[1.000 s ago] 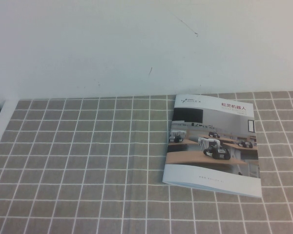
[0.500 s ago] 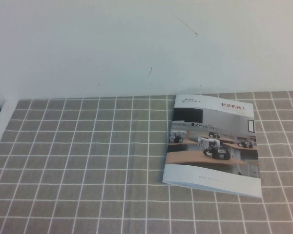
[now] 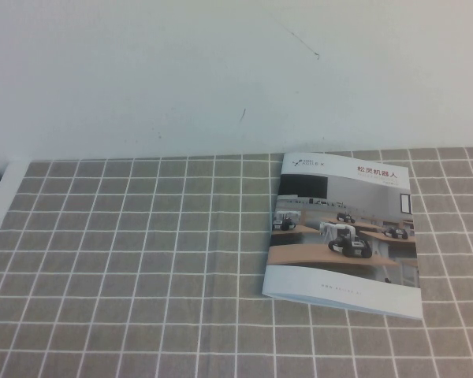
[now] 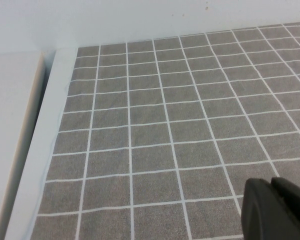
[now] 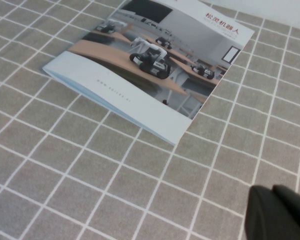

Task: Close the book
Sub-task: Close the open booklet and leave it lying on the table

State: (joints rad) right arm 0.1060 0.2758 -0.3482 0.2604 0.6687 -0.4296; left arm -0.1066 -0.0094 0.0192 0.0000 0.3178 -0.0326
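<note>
The book lies flat and closed on the grey checked cloth, right of centre, its cover showing a photo of desks and red Chinese lettering. It also fills the upper part of the right wrist view as the book. Neither arm shows in the high view. My left gripper hangs shut above bare cloth near the table's left edge, holding nothing. My right gripper is shut and empty too, hovering over the cloth a short way off the book's near corner.
The cloth ends at a white table border on the left, with a pale ledge beyond. A white wall rises behind the table.
</note>
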